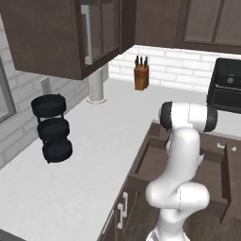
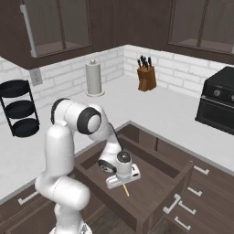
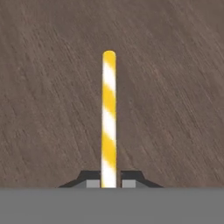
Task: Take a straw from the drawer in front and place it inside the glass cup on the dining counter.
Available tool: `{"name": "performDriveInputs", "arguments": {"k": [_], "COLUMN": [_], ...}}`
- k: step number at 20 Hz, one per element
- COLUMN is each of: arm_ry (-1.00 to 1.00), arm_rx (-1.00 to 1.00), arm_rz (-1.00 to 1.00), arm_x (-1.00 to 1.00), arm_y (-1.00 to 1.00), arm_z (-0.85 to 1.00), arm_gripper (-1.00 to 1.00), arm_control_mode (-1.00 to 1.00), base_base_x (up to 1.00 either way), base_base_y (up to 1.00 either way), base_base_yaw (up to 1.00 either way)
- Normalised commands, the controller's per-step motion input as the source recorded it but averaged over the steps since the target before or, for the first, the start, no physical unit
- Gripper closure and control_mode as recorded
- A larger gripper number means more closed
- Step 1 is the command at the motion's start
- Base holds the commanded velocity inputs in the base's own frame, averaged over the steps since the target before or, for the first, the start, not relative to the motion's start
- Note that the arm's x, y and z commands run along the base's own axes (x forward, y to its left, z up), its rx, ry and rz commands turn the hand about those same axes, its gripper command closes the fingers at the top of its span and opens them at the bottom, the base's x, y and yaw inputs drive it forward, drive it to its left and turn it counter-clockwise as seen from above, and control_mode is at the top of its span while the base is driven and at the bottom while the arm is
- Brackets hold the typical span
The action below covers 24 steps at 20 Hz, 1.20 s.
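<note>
Fingers [image 3: 108, 183] pinched tight on the straw [image 3: 108, 118] — low inside the open drawer [image 2: 180, 180], walls close around.

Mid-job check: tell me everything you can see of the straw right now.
The straw is a thin, straight stick with yellow and white spiral stripes and a rounded far end. It slants down toward the dark wood floor of the open drawer. The tool is shut on its near end, one fingertip on each side. From the right base camera, a short yellow length pokes out beneath the hand. Its material isn't clear; the surface looks smooth and matte.
</note>
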Motion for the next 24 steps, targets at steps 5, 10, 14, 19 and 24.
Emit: {"name": "performDriveInputs", "arguments": {"k": [5,10,14,19,24], "arm_ry": [0.0,0.0,0.02,0.1,0.17], "arm_rx": [-0.01,0.0,0.0,0.0,0.02], "arm_rz": [0.0,0.0,0.0,0.0,0.01], "arm_x": [0.04,0.0,0.01,0.11,0.03], "arm_y": [-0.05,-0.17,-0.25,-0.32,-0.27], "arm_z": [0.68,0.97,1.0,1.0,1.0], "arm_gripper": [1.0,1.0,1.0,1.0,1.0], "arm_control_mode": [-1.0,-1.0,-1.0,-1.0,-1.0], "base_base_x": [0.0,0.0,0.0,0.0,0.0], "base_base_y": [0.0,0.0,0.0,0.0,0.0], "base_base_yaw": [0.0,0.0,0.0,0.0,0.0]}}
